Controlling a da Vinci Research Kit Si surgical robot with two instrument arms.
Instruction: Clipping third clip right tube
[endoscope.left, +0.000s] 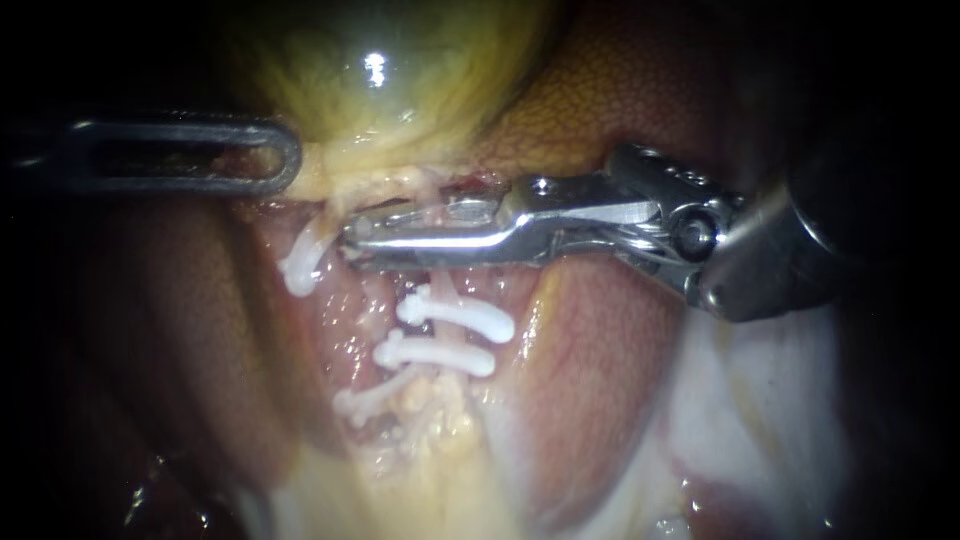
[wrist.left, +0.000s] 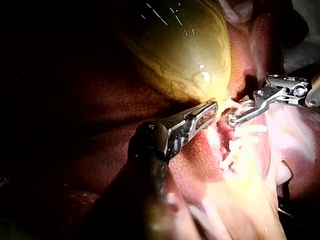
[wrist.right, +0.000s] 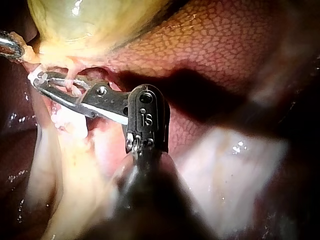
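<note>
Both jaws of the right instrument (endoscope.left: 352, 232) stand a little apart. Its end effector grasps a white clip (endoscope.left: 468, 210) seated between them and reaches across the right tube (endoscope.left: 443, 283), which passes through the gap. Just below on that tube sit two placed clips (endoscope.left: 455, 318), close together. The loaded clip lies between them and the gallbladder (endoscope.left: 380, 80). Further out, the left instrument (endoscope.left: 285, 160) appears, from the left wrist view, to have its end effector clenched on the gallbladder at its neck, holding it taut beside the liver (endoscope.left: 600, 100). The step in hand looks like final positioning, with the clip not yet closed. The next move calls for checking that the tips clear the tube's far side. Then comes a full squeeze, with the clip square to the tube and apart from its neighbours.
</note>
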